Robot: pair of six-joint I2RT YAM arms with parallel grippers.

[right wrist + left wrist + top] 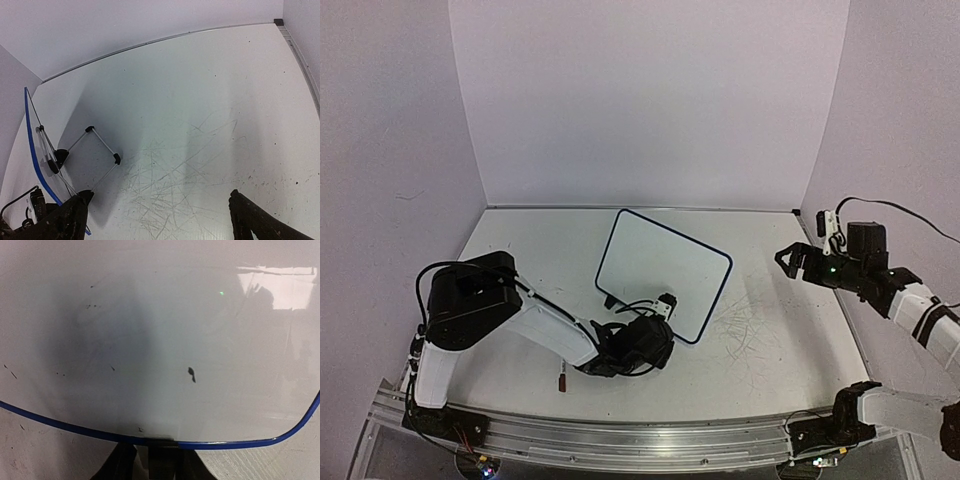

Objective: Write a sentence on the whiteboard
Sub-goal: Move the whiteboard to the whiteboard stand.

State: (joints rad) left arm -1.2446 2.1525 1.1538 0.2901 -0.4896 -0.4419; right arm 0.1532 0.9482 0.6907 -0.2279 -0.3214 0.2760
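"Where is the whiteboard (665, 272)?"

"About the middle of the worktop (520, 250), a little nearer the near edge than the far one. It stands tilted back on a thin wire stand (102, 145) with small black feet. It's turned at an angle, so one rounded corner points at the far edge and another at the near edge."

"And the left arm?"

"It's bent low across the worktop. The left fingers (655, 338) sit right at the board's near corner, against the blue rim (75, 427). In the wrist view the fingers are only dark shapes at the bottom of the picture. A dark block sits between them just where the rim passes. I can't tell whether they're pinching something or are only close to it."

"Anything on the board itself?"

"From up close I see one small black blot (191, 374) and a few tiny specks, with glare at the upper right."

"The right arm?"

"It's well apart from the board, up over the right edge of the worktop. The right fingers (787, 262) are spread wide with nothing between them. Below them the worktop has a patch of grey scuff marks (745, 325)."

"Anything else?"

"A small dark reddish object (563, 380) lies near the near edge, left of the left fingers. It's too small to identify."
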